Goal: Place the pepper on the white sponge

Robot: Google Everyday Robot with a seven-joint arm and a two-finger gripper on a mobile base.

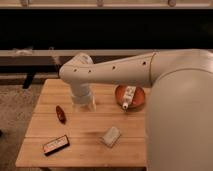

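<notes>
The dark-red pepper [60,113] lies on the wooden table [45,135] at the left, long axis running near to far. The white sponge [110,136] lies right of it, toward the table's front, well over a hand's width from the pepper. My gripper [84,104] hangs from the white arm over the table's middle, above and right of the pepper and behind the sponge. It holds nothing that I can see.
A flat black box with a light label [55,144] lies at the front left. A round orange-brown bowl [136,93] at the back right holds a white bottle [128,97]. My arm's large white link [180,110] covers the table's right side.
</notes>
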